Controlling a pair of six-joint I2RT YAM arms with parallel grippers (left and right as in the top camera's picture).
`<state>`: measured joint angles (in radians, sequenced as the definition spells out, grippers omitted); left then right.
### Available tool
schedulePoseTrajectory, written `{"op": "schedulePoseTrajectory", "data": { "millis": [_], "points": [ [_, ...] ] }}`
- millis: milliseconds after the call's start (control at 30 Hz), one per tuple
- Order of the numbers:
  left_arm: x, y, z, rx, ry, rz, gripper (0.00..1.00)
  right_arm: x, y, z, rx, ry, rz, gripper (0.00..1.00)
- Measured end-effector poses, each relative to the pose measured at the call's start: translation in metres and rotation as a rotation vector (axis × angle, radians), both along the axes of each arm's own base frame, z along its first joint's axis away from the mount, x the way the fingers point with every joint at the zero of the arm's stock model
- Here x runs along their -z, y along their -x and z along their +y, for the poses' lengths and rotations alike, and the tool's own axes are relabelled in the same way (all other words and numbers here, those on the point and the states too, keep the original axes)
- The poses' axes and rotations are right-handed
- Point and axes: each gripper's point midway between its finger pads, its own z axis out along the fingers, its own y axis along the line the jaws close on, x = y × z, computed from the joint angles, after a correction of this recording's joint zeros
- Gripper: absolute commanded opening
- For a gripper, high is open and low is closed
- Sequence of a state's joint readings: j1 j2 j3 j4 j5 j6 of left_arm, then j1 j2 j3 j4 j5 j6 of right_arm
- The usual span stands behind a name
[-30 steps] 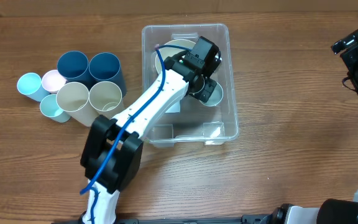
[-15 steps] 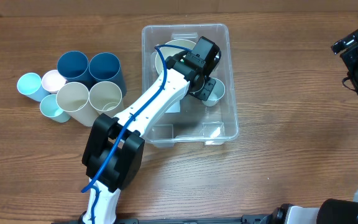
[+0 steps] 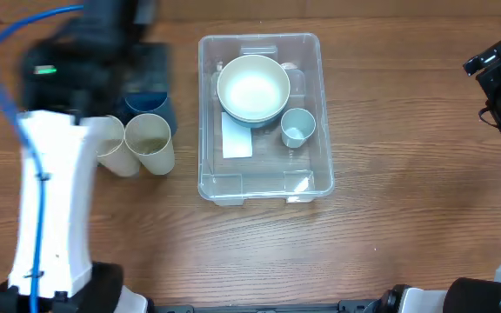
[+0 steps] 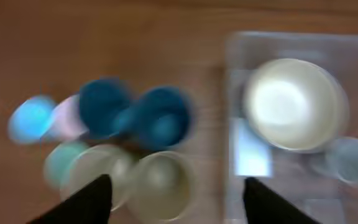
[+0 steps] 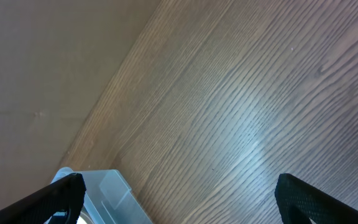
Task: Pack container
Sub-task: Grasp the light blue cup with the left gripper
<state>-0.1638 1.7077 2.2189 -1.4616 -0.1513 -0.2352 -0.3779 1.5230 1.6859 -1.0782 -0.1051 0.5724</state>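
Open left gripper [image 4: 176, 202], container [image 3: 307, 178] mid-table, open right gripper [image 5: 194, 199]
The left arm [image 3: 46, 200] hangs over the cups [image 3: 150, 143] at the left, its fingers [image 4: 89, 199] spread wide and holding nothing. Just right of the cups, the container rests on the table [image 3: 390, 235] with a bowl [image 3: 252, 87], a small cup [image 3: 297, 127] beside it and a label [image 3: 237, 141] on its base. The right gripper is at the far right, fingers [image 5: 58, 199] wide apart, well apart from the container

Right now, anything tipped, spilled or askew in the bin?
Nothing stands out. In the container, the bowl and small cup sit upright, mouths up, nothing spilled. The cream cups beside it stand upright too.
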Motion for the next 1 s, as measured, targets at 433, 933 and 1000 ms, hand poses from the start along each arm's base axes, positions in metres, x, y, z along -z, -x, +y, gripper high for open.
{"op": "schedulePoseTrajectory", "data": {
  "millis": [433, 933, 1000],
  "points": [
    [0.163, 0.042, 0.293, -0.822, 0.301, 0.332, 0.75, 0.0, 0.0, 0.0, 0.001, 0.0, 0.001, 1.0],
    [0.256, -0.039, 0.289, -0.609, 0.38, 0.32, 0.72, 0.0, 0.0, 0.0, 0.001, -0.001, 0.001, 1.0],
    [0.256, -0.04, 0.288, -0.611, 0.362, 0.322, 0.68, 0.0, 0.0, 0.0, 0.0, 0.0, 0.0, 1.0]
  ]
}}
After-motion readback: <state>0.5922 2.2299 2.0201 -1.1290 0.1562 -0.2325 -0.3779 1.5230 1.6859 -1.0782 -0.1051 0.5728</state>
